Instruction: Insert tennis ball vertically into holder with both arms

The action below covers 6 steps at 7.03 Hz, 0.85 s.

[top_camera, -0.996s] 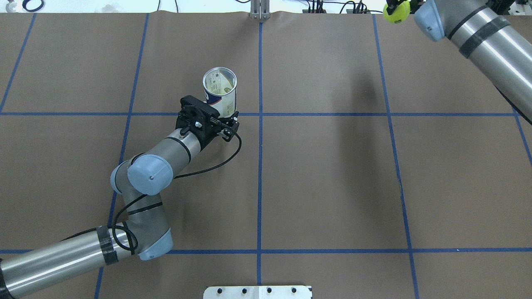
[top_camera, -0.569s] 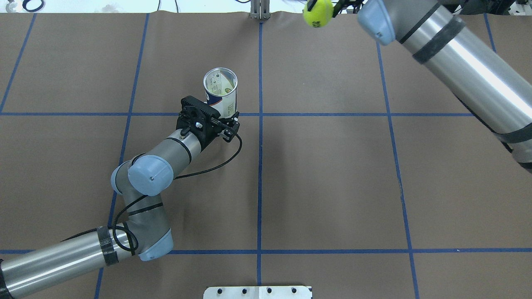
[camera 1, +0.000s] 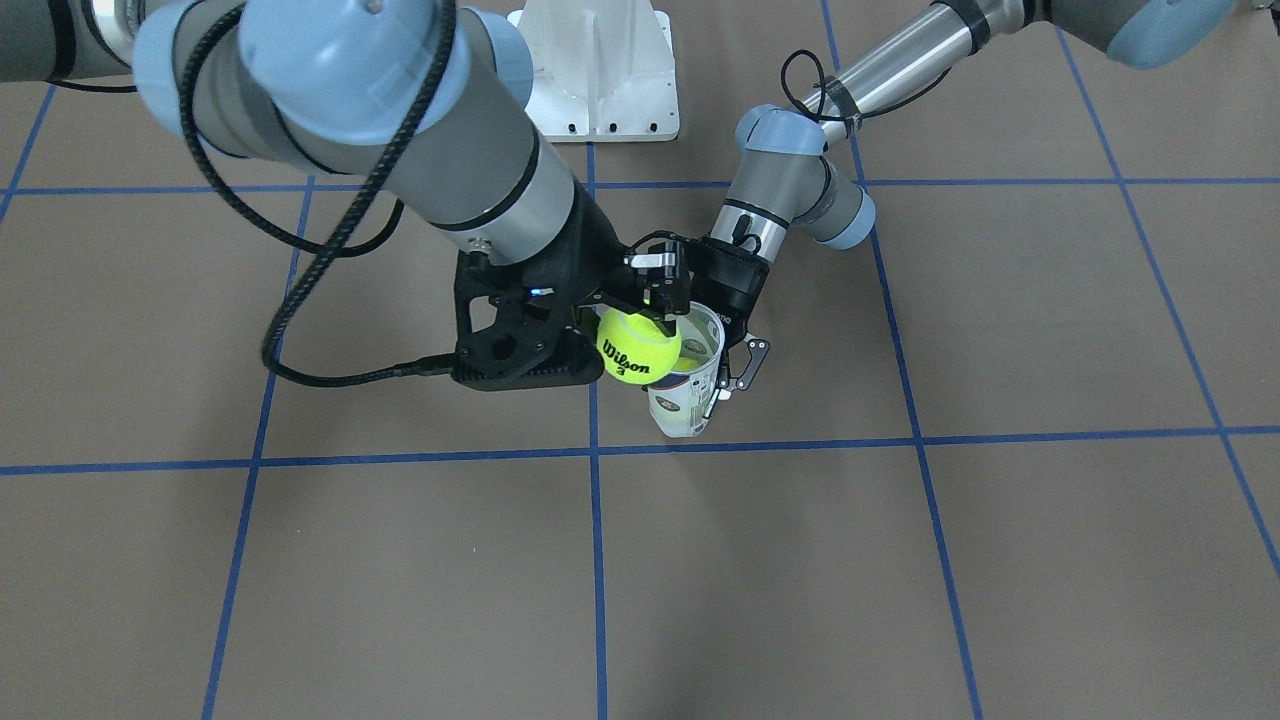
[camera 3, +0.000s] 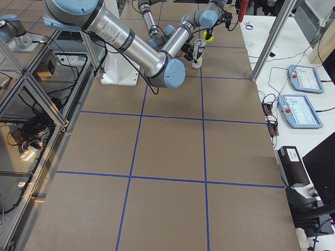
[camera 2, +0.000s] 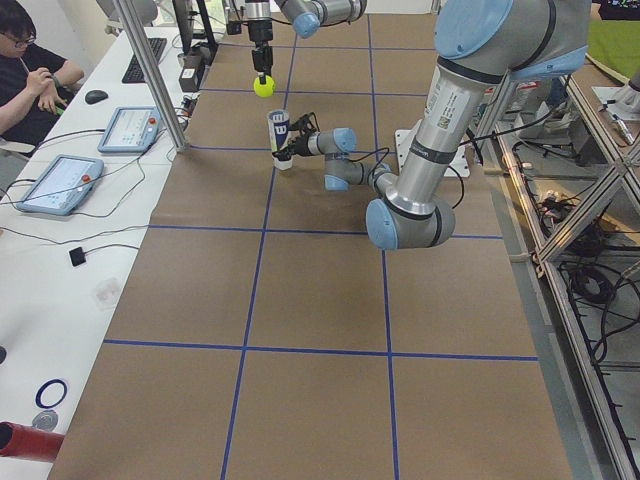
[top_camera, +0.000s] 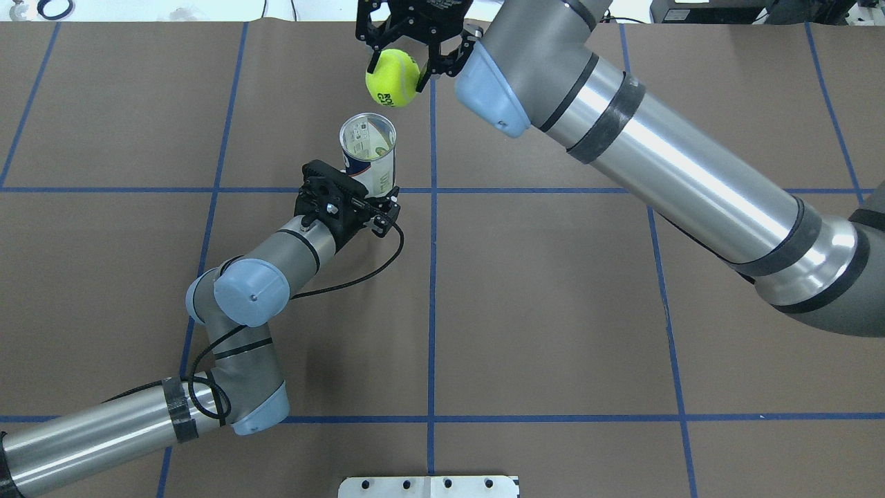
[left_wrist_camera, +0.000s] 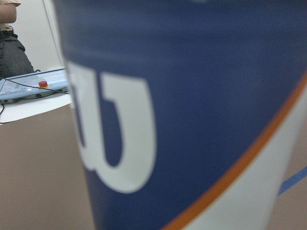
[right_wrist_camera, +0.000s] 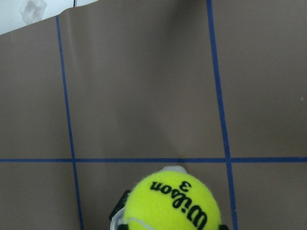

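The holder [top_camera: 368,155], a clear tube with a navy and white label, is held upright above the table; it also shows in the front view [camera 1: 688,392] and fills the left wrist view [left_wrist_camera: 192,120]. My left gripper [top_camera: 379,200] is shut on its lower part. My right gripper [top_camera: 397,66] is shut on a yellow-green Wilson tennis ball [top_camera: 392,77] and holds it in the air above the tube's height, close to its open top. In the front view the ball [camera 1: 640,345] overlaps the tube's rim. Something yellow-green shows inside the tube.
The white bolted pedestal [camera 1: 600,70] stands at the robot's side of the table. Blue tape lines grid the brown table cover. A seated operator [camera 2: 25,60], tablets [camera 2: 135,128] and an aluminium post [camera 2: 150,70] are along the far edge.
My right arm has swung left from the far right corner, carrying the ball to just beside and above the tube's mouth. The left arm and tube have not moved.
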Motion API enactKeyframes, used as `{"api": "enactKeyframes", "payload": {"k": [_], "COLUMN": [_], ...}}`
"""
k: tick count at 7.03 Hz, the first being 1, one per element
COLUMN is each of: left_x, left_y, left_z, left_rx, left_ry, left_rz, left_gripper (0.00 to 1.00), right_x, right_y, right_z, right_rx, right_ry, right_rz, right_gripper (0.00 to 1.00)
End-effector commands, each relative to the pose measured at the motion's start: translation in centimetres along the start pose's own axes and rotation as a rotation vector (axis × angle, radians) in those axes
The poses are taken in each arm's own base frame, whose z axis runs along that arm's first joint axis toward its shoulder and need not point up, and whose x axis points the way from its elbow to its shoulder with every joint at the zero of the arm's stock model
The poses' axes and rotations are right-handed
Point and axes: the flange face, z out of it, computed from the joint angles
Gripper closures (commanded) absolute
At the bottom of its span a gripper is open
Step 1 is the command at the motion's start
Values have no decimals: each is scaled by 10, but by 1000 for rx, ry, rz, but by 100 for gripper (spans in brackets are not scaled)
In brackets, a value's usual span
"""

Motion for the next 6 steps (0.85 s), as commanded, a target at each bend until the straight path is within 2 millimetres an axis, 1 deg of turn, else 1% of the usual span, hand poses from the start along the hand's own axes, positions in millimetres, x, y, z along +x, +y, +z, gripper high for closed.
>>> {"api": "enactKeyframes", "payload": {"k": [1, 2, 4, 5, 6], "left_x": [1, 1, 1, 1, 1], "left_y": [-1, -1, -1, -1, 0], "left_z": [0, 0, 0, 0, 0], "left_rx": [2, 1, 1, 1, 0], "left_ry": [1, 2, 2, 2, 1], "left_rz": [-2, -2, 0, -2, -1], "left_gripper": [23, 23, 23, 23, 23], "right_x": [-11, -12, -14, -14, -16], "right_y": [23, 28, 29, 29, 31], "right_z": [38, 49, 46, 45, 42], "right_rx": [-6, 7, 8, 13, 15], "right_ry": [30, 43, 40, 39, 32], "right_rz": [-14, -20, -21, -18, -23], "right_gripper": [100, 100, 100, 29, 1]}}
